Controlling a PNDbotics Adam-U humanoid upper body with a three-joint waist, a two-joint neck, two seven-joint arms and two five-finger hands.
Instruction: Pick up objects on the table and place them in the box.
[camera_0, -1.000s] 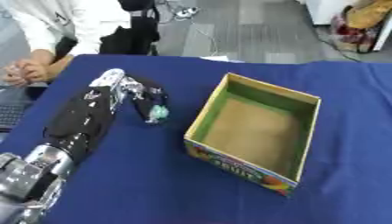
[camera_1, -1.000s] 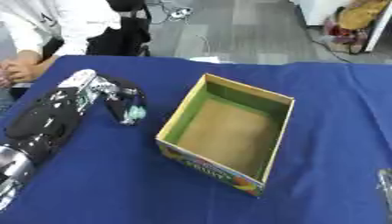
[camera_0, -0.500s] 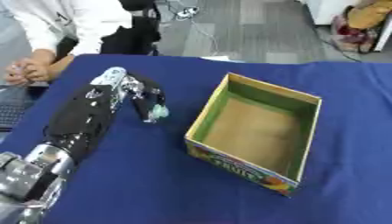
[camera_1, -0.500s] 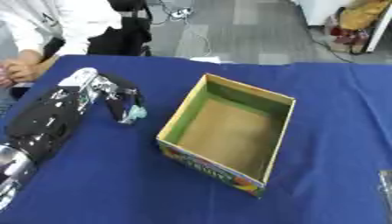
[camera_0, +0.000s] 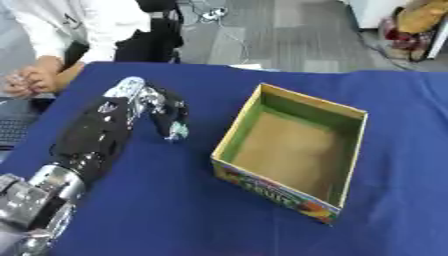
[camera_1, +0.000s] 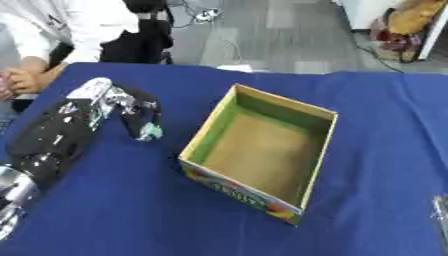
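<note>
My left arm reaches in from the lower left over the blue table. My left hand has its fingers curled down onto a small teal object, which sits at the fingertips, low over the cloth. An open cardboard box with green inner walls and a colourful printed outside stands to the right of the hand, a short gap away. Its brown floor is bare. A silver sliver of my right hand shows at the lower right edge of the right eye view.
The blue cloth stretches free in front of the box and to its right. The table's far edge runs just behind the box, with grey floor beyond. A dark flat thing lies past the table's left edge.
</note>
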